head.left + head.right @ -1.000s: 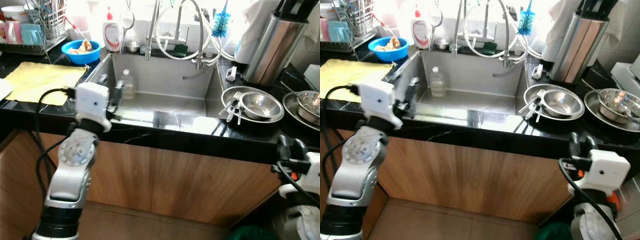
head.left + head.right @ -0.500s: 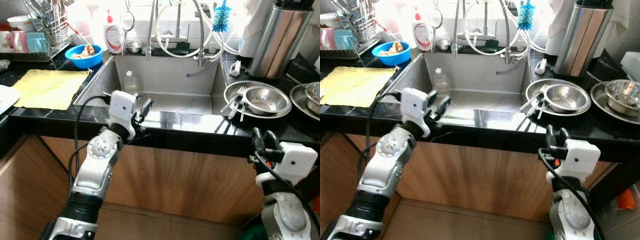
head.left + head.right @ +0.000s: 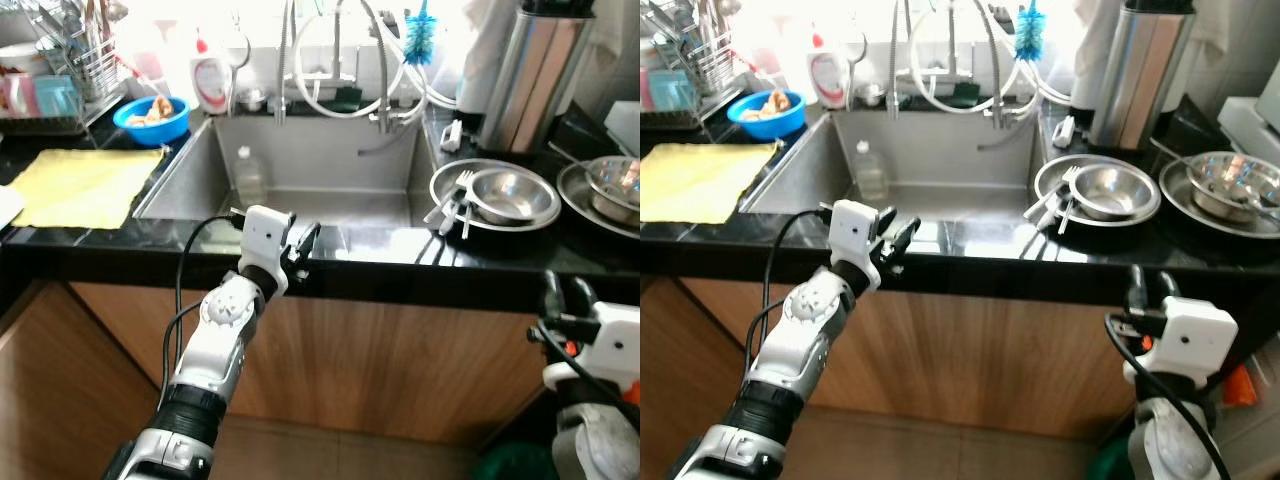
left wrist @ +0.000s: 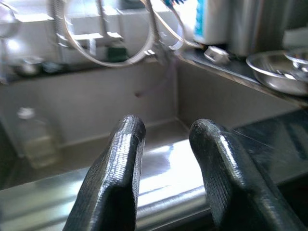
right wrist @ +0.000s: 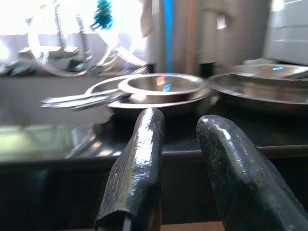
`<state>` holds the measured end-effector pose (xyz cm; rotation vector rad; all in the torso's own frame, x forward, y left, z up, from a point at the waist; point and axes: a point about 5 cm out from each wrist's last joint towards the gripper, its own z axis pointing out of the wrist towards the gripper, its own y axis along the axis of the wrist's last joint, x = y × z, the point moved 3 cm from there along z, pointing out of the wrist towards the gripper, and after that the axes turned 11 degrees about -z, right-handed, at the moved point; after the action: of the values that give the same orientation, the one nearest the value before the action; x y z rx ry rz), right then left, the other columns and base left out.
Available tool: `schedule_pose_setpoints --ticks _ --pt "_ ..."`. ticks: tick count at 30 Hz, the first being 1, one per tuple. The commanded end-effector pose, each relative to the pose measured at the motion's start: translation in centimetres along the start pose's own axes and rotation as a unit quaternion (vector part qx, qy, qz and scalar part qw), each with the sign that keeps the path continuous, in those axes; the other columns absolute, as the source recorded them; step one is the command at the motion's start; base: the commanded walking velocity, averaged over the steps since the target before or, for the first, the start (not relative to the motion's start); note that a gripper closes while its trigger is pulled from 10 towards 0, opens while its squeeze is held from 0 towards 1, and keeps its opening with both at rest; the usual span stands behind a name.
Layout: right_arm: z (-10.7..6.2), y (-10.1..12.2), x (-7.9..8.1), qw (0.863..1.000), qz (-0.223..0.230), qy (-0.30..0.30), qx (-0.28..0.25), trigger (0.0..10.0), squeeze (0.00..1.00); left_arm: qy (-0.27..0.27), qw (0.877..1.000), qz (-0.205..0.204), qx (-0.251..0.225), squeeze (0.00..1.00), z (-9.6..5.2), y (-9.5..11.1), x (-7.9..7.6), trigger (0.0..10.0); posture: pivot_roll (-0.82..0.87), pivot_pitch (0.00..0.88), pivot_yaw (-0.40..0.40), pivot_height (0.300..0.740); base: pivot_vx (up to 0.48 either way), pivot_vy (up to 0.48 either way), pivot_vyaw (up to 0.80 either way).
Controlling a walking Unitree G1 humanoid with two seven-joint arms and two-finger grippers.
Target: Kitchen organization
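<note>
My left gripper [image 3: 305, 243] hovers at the front rim of the steel sink [image 3: 330, 155], fingers open with nothing between them. Along its fingers [image 4: 122, 159], a clear plastic bottle [image 4: 33, 137] stands in the sink's far left corner [image 3: 248, 178]. The right gripper [image 3: 565, 296] is held low in front of the black counter edge, open and empty. Past its fingers [image 5: 144, 144], a steel bowl [image 5: 163, 83] sits on a steel plate [image 3: 450, 180] with forks [image 3: 455, 205] beside it.
A second steel plate with a bowl [image 3: 612, 185] lies at the far right, and a tall steel knife holder [image 3: 530, 65] stands behind it. Left of the sink are a yellow cloth [image 3: 85, 185], a blue bowl [image 3: 152, 115], a soap bottle [image 3: 208, 85] and a dish rack [image 3: 60, 70]. Faucet hoses [image 3: 340, 60] arch over the sink.
The camera has shifted. My left gripper has moved from the sink's left wall rightward to the sink's front rim. The right gripper stays low at the counter's front.
</note>
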<state>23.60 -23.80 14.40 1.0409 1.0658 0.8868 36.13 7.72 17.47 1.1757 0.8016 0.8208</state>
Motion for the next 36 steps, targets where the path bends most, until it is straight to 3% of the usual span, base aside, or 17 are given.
schedule_pose_setpoints --ticks 1,5,11,28,36 --pt "0.0 -0.2 0.4 1.000 0.002 0.014 0.000 10.0 0.00 0.015 1.000 0.014 0.004 0.00 -0.4 -0.4 0.8 10.0 -0.03 0.000 0.022 0.740 0.000 0.000 0.80" --pt "0.5 0.2 0.8 0.999 -0.002 0.035 -0.007 10.0 0.00 0.025 1.000 0.016 -0.004 0.00 -0.2 -0.1 1.4 10.0 -0.04 0.000 0.019 0.740 0.000 0.000 0.67" --pt "0.7 0.7 0.6 0.999 -0.002 0.045 -0.019 10.0 0.00 0.017 1.000 0.021 -0.014 0.00 0.2 0.2 0.9 10.0 -0.04 0.000 0.013 0.740 0.000 0.000 0.16" --pt "0.1 0.2 0.4 1.000 0.009 0.014 0.006 10.0 0.00 0.021 0.999 0.026 -0.014 0.00 0.3 0.1 1.3 10.0 -0.05 0.000 0.015 0.740 0.000 0.000 0.00" --pt "0.1 0.4 0.8 1.000 0.015 0.017 0.006 10.0 0.00 0.033 0.999 0.019 -0.015 0.00 0.1 0.2 2.0 10.0 -0.04 0.000 0.007 0.740 0.000 0.000 -0.63"
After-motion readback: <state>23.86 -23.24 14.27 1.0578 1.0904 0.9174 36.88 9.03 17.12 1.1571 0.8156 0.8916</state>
